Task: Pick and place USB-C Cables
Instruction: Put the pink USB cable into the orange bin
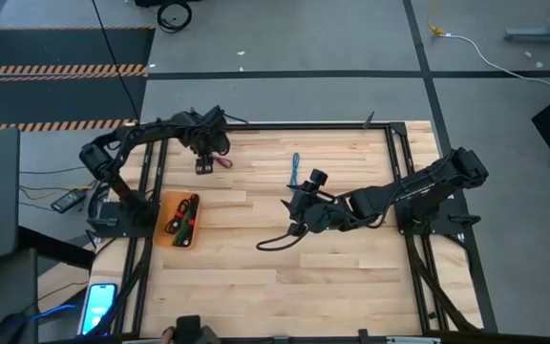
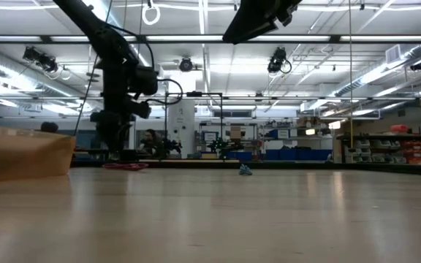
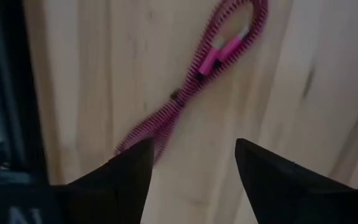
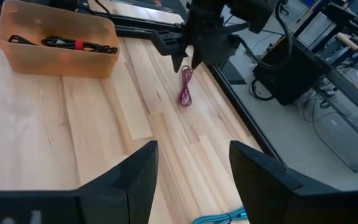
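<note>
Left gripper [image 3: 191, 158]: open, empty, hovering over maroon cable [image 3: 194, 93] near table's [image 1: 285, 277] far left edge | Right gripper [image 4: 191, 168]: open, empty, mid-table | Teal cable [image 1: 295, 169]: just beyond it | Black coils [image 4: 61, 43]: in orange bin [image 4: 55, 59]

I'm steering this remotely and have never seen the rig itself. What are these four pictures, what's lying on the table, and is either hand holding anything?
Two dark robot arms work at a wooden table. One picture looks straight down on it, one looks level across the tabletop, and one comes from each wrist.

The left hand hovers open over the maroon cable near the table's far edge, holding nothing. The right hand is open and empty near the middle.

An orange bin on the left holds black cables with red ties. The teal-blue cable lies loose on the wood, and a black cable trails by the right arm.
</note>
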`<state>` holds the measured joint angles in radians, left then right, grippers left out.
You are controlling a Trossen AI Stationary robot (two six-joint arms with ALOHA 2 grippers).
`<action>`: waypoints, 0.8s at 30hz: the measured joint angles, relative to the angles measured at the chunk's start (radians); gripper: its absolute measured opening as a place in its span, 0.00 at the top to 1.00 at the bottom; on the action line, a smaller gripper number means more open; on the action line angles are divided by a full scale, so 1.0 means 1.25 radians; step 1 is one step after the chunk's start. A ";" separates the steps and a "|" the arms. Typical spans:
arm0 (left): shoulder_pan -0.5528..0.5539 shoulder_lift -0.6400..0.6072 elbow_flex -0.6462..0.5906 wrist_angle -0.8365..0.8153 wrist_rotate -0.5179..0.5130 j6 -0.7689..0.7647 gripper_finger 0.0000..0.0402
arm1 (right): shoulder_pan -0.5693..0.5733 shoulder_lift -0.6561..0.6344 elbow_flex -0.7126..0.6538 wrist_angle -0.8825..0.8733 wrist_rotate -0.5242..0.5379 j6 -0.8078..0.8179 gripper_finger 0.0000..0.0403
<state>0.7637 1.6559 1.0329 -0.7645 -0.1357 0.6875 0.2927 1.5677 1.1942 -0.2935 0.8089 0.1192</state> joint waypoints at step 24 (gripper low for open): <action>0.006 0.100 0.054 -0.001 0.044 -0.019 0.46 | 0.001 0.000 0.000 -0.003 0.000 -0.030 0.49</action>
<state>0.7707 1.7809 1.1000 -0.7653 -0.0813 0.6632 0.2939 1.5677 1.1942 -0.2973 0.8085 0.0818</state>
